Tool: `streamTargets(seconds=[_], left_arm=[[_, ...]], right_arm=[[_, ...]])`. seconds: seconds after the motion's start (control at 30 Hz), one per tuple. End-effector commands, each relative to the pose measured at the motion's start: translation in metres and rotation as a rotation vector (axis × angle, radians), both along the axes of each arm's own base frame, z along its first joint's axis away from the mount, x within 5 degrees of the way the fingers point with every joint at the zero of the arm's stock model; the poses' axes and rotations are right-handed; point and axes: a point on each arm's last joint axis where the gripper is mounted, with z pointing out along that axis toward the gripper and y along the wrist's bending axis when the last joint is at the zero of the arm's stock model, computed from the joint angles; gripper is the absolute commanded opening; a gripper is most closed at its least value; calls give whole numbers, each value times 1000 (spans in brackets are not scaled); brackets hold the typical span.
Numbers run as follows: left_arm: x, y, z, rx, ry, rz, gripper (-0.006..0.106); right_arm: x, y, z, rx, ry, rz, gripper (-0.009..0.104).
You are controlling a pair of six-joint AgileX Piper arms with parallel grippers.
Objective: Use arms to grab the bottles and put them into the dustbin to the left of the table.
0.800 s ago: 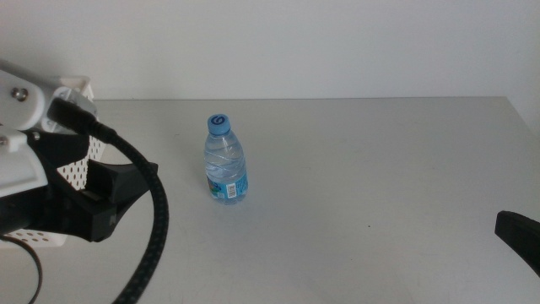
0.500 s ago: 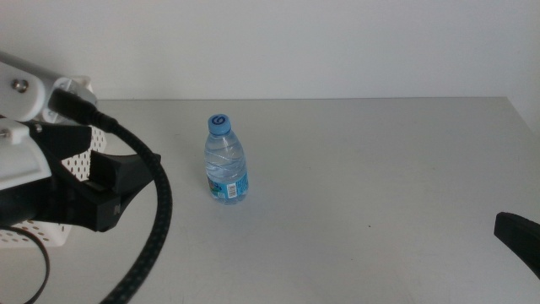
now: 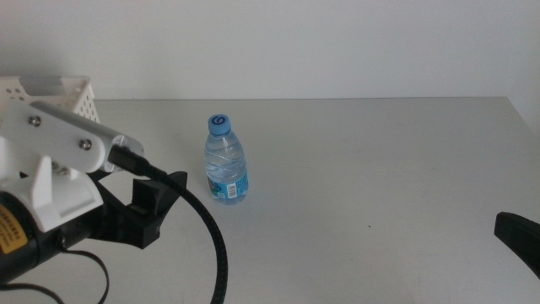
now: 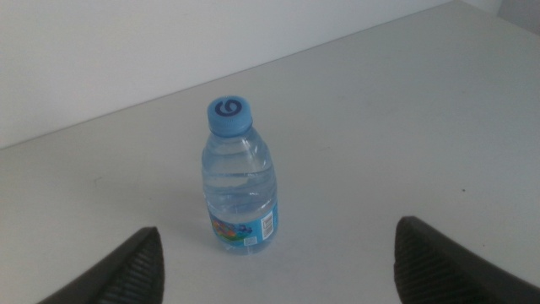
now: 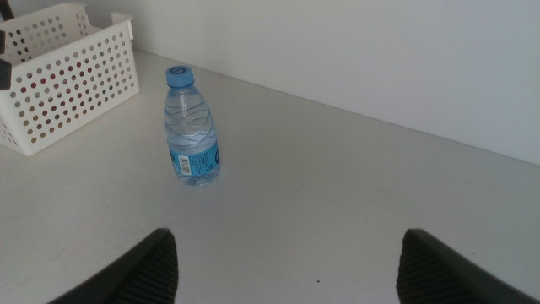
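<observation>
The bottle (image 3: 225, 160) stood upright on the bench (image 3: 380, 169), near the basket (image 3: 52, 95). The left gripper (image 4: 278, 257), fingers spread wide and empty, faced it from close by; a low or off-centre approach could tip it. The right gripper (image 5: 287, 262) waited released, well apart.

— How's the light?
— Bright, flat and even; the bench (image 3: 380, 169) reads pale grey with no glare.
— Shadows?
— Only a faint soft one at the foot of the water bottle (image 3: 225, 159).
— Sharpness?
— The bottle is crisp; the near dark jaws are blurred in both wrist views.
</observation>
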Motion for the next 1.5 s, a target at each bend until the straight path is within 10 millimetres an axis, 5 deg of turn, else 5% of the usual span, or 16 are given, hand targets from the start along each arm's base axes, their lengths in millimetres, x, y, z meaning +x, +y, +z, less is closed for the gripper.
streamTargets(seconds=[0.0,0.37,0.63,1.03,1.47], left_arm=[[0,-2,9,-77,-97,-5,93],[-2,-1,-21,-42,-21,-3,93],[9,-9,-54,-205,-246,-20,93],[33,-16,-93,-327,-350,44,93],[41,-13,-106,-277,-339,119,93]], right_arm=[[2,-1,14,27,-87,-11,67],[2,-1,14,27,-87,-11,67],[2,-1,14,27,-87,-11,67],[2,-1,14,27,-87,-11,67],[2,-1,14,27,-87,-11,67]])
